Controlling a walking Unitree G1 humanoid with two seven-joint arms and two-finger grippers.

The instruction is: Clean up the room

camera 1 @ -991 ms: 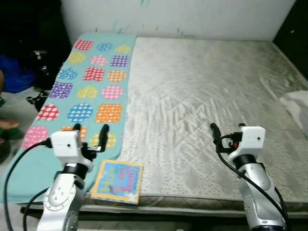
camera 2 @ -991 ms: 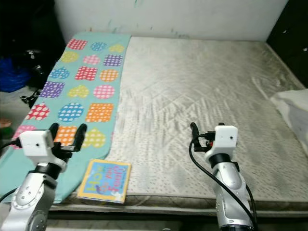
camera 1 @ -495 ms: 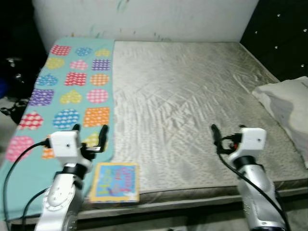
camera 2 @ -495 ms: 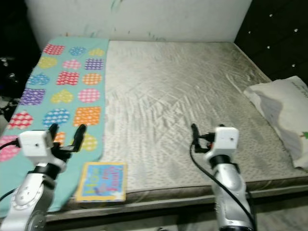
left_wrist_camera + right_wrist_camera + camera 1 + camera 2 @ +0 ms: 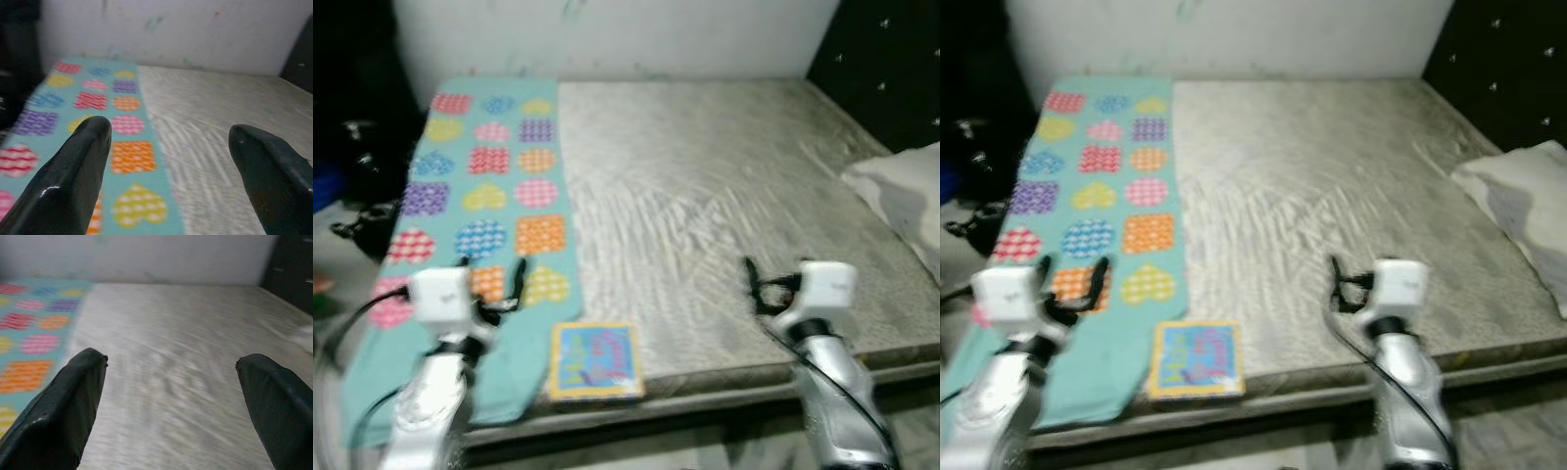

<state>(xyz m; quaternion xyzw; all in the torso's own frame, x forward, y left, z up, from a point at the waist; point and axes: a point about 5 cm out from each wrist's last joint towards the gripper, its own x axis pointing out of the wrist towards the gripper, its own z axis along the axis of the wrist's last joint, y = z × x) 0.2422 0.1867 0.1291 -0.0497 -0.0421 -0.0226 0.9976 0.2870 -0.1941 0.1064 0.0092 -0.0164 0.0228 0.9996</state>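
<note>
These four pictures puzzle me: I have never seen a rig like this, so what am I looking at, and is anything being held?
A humanoid robot stands at the side of a bed. Two pictures come from the stereo camera on its head, looking forward and down. The other two come from cameras on its wrists, each looking along that arm's two black fingers.

The left pincer hovers above a teal blanket patterned with coloured hearts and squares. The right pincer hovers above the bare grey mattress.

A colourful children's book lies flat at the mattress's near edge, beside the blanket. A pale pillow lies at the right edge.

Both pincers are open, holding nothing. The pictures are somewhat blurred.
</note>
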